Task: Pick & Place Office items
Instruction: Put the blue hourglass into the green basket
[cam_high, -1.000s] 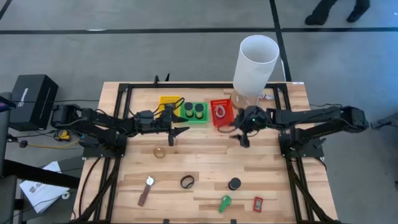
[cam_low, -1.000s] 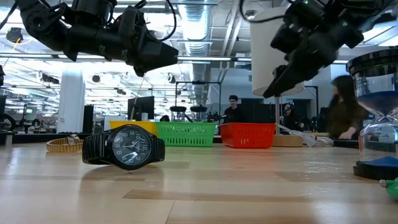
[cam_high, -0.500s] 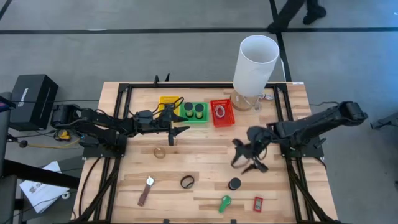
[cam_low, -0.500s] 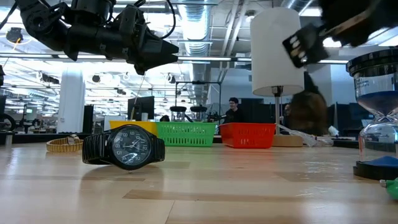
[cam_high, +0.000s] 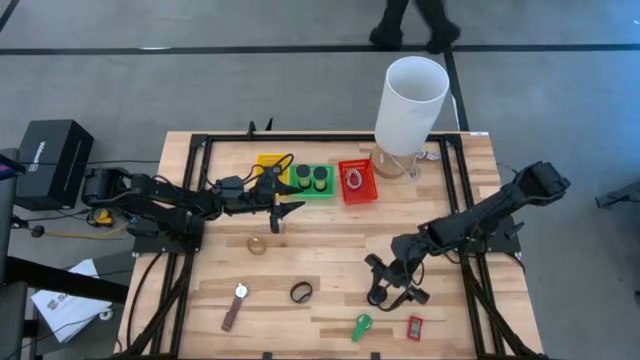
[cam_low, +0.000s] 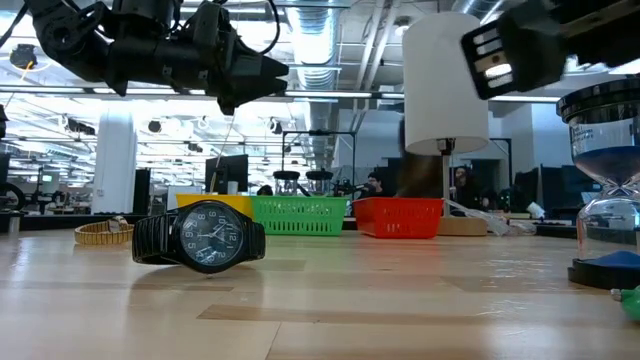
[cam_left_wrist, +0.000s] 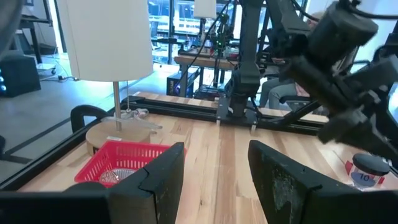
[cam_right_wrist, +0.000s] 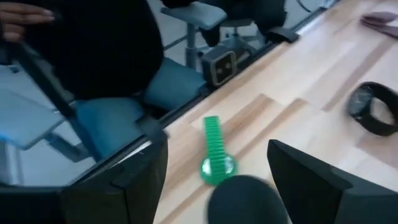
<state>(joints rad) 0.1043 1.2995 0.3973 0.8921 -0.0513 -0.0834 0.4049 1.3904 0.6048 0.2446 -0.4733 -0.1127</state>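
My right gripper (cam_high: 390, 282) (cam_right_wrist: 217, 152) hangs open low over the near right of the table. A dark round cylinder (cam_high: 376, 296) (cam_right_wrist: 247, 198) stands just below and between its fingers, untouched as far as I can see. Beyond it a green watch (cam_high: 361, 326) (cam_right_wrist: 214, 155) and a red rectangle (cam_high: 415, 327) lie flat by the near edge. A black watch ring (cam_high: 301, 292) (cam_low: 200, 236), a brown strip (cam_high: 234, 308) and a tan ring (cam_high: 257, 244) lie further left. My left gripper (cam_high: 285, 210) (cam_left_wrist: 216, 149) waits open and level in front of the green tray (cam_high: 313, 181).
Yellow (cam_high: 272, 165), green and red (cam_high: 357, 182) trays stand in a row at the far middle, with a tall white cylinder (cam_high: 412, 95) at the far right. A black frame (cam_high: 200, 150) runs round the table. A person walks past beyond the far edge.
My right gripper has swung from the red tray toward the table's near edge, staying about level and tipping its fingers downward, and now stands over the dark cylinder. Its fingers have stayed open. No object on the table has moved.
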